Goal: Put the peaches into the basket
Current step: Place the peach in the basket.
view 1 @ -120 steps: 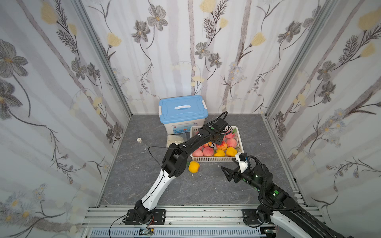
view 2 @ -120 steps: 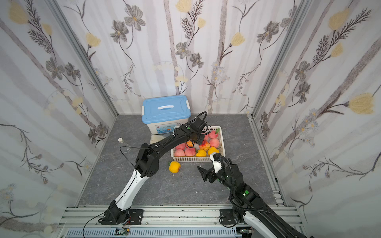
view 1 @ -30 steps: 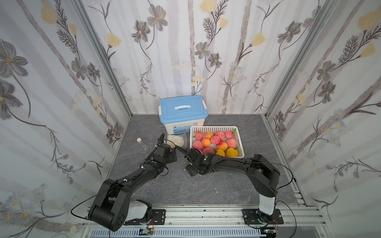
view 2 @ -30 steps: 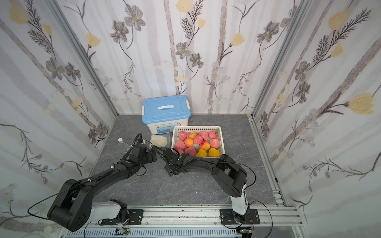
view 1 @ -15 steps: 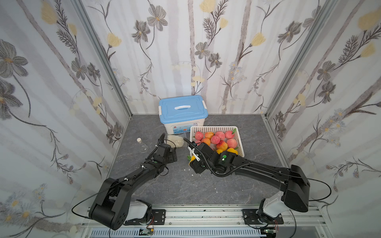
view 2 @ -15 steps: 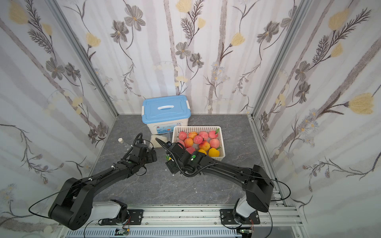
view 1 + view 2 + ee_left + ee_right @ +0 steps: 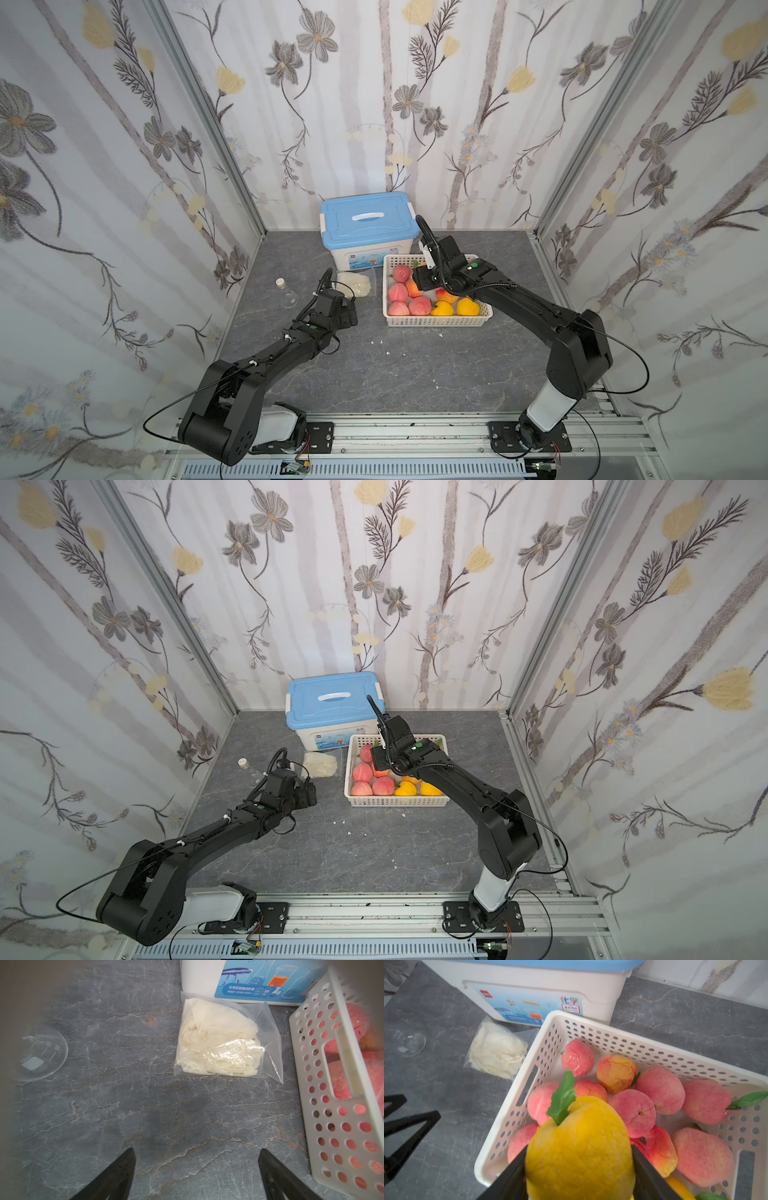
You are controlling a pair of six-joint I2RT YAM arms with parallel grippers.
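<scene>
Peach (image 7: 581, 1136) — the yellow one — is clamped in the right gripper (image 7: 579, 1159), over the basket's (image 7: 591, 1028) handle end and above the pink peaches (image 7: 632, 1112) already inside. Best, I judge, to carry it toward the basket's middle, lower it close to the pile, then part the fingers so it cannot roll over the rim. Left gripper (image 7: 196, 1153) hovers just outside the basket — jaws apart, empty.

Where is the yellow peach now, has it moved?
Yes. The yellow peach left the table just in front of the basket and now hangs over it, gripped in the right claw.
</scene>
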